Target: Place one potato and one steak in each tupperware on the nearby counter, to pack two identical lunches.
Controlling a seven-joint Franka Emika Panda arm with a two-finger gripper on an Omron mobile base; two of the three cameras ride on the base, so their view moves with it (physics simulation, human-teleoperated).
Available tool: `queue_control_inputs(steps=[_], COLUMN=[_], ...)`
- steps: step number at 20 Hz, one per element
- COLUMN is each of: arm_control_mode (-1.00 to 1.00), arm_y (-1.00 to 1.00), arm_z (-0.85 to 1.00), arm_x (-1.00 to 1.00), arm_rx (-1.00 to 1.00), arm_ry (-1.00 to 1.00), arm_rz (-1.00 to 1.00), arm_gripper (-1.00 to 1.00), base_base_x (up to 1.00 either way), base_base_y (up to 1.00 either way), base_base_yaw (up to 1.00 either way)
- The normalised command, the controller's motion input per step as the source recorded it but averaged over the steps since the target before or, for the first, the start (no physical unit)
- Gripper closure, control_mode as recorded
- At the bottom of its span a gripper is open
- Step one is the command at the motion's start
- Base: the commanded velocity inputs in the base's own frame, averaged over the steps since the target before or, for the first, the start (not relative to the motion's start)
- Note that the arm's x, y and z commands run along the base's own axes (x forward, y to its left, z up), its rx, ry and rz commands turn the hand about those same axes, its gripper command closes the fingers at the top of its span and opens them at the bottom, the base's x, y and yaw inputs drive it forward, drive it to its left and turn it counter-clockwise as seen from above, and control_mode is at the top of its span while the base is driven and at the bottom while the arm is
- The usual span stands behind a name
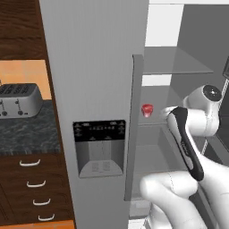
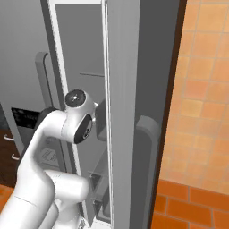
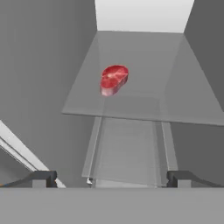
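One steak (image 3: 113, 79) mid-shelf, edges free

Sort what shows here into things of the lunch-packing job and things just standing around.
Job:
- steak, lying on a glass fridge shelf
- counter
- open gripper, facing the steak, short of it

Standing around:
- toaster on the counter
- fridge door with dispenser
- drawer handles

The white arm (image 1: 192, 147) rises from the base, bends at its elbow and reaches forward at about mid-height. The gripper (image 3: 111, 178) stands wide open, its two dark fingertips (image 3: 43, 178) far apart, holding nothing.
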Motion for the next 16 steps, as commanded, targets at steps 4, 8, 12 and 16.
queue_control_inputs(steps=[4,8,12,16], arm_control_mode=[-1.00,-1.00,-1.00,-1.00], arm_y=[0.16,0.01,0.00,0.00], arm_z=[-0.24,-0.22,-0.21,-0.17], arm_x=[0.77,0.60,0.65,0.70], arm_rx=[0.00,0.00,0.00,0.00], arm_ry=[0.00,-0.03,0.00,0.01], arm_rz=[-0.01,-0.03,0.00,0.00], arm_gripper=[-1.00,-1.00,-1.00,-1.00], base_base_x=[0.00,0.00,0.00,0.00], base_base_y=[0.00,0.00,0.00,0.00], base_base_yaw=[0.00,0.00,0.00,0.00])
